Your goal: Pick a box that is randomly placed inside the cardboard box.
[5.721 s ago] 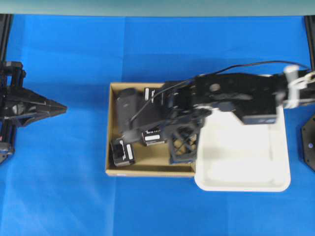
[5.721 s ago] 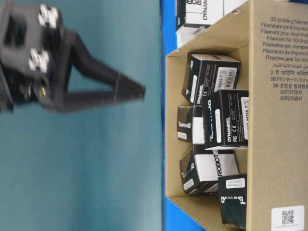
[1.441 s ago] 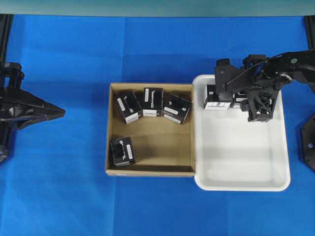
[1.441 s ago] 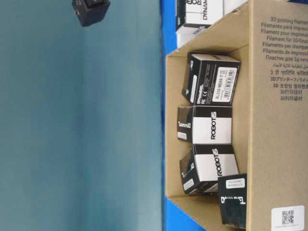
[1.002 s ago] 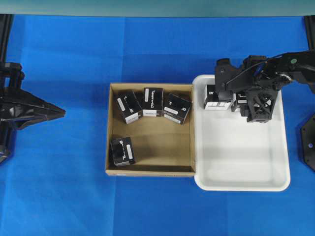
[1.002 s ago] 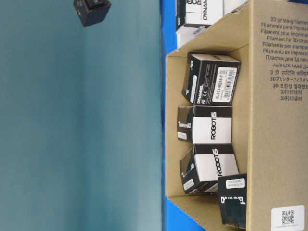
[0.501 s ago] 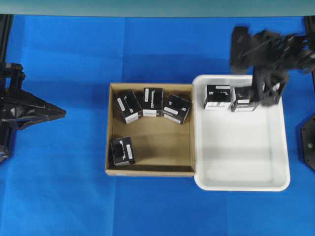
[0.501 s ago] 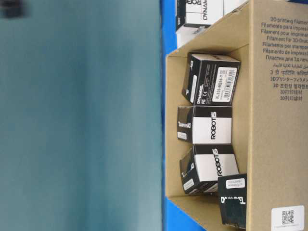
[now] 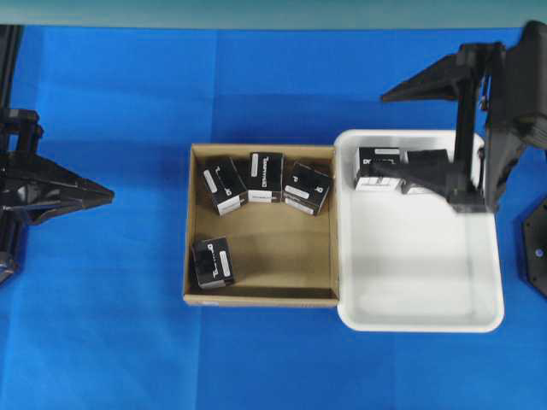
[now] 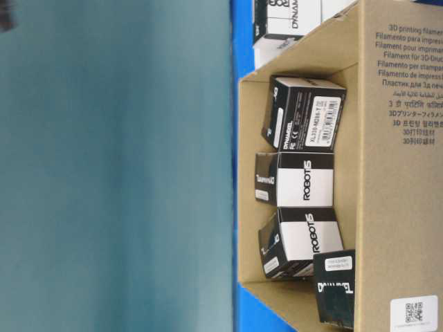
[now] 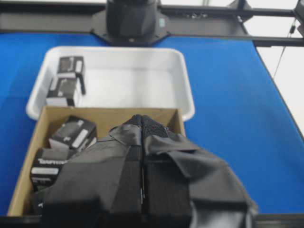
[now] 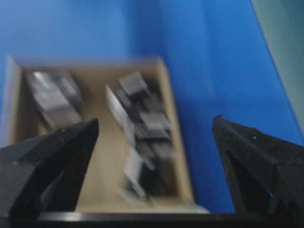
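Observation:
The cardboard box [image 9: 261, 293] sits mid-table with several small black boxes in it: three along its far wall [image 9: 266, 177] and one by the near left corner [image 9: 212, 262]. The table-level view shows the same boxes [image 10: 304, 180] inside the cardboard box [image 10: 398, 173]. My right gripper [image 9: 389, 137] hangs raised over the white tray's far end, open and empty; its blurred wrist view shows wide-apart fingers [image 12: 61, 156] above the cardboard box [image 12: 109, 161]. My left gripper [image 9: 109, 195] rests shut at the far left, clear of the box [image 11: 73, 134].
A white tray [image 9: 419, 320] lies against the cardboard box's right side, holding two black cartons [image 9: 379, 168] at its far end, one partly hidden by my right finger. In the left wrist view the tray [image 11: 187, 88] lies beyond the cardboard box [image 11: 176, 118].
My right gripper has risen from beside the two cartons in the tray and turned toward the cardboard box, leaving both there. Earlier still it was down in the cardboard box. The left arm is still.

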You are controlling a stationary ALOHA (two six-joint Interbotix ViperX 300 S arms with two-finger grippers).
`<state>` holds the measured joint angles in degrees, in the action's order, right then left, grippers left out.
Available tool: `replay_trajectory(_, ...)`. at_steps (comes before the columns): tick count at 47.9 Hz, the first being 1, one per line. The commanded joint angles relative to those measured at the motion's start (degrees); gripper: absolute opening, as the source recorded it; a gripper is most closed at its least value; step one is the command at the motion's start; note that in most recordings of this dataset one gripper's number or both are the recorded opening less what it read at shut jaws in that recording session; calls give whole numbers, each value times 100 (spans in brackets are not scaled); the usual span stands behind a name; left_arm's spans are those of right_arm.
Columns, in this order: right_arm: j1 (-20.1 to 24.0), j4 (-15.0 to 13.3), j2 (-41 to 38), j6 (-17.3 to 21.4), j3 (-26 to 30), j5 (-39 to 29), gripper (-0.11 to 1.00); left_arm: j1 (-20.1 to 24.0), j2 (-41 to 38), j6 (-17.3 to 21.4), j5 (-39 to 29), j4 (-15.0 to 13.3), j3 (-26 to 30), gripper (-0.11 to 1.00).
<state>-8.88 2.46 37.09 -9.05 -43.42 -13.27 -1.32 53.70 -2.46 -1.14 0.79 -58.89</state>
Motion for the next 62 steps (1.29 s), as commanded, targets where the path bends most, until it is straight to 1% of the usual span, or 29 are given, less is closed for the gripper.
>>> replay_trajectory(1,158,26,-62,237,-26,562,99,26,-18,0,26,9,141,-6)
replay_trajectory(8,352,26,-272,747,-70,1072,99,26,-18,0,26,18,141,-6)
replay_trajectory(13,510,26,-448,861,-44,1283,99,26,-9,0,26,18,141,-6)
replay_trajectory(24,677,26,-721,870,35,1389,99,26,-9,0,26,18,141,-6)
replay_trajectory(62,773,26,-729,905,35,1354,99,26,-18,0,26,18,132,-6)
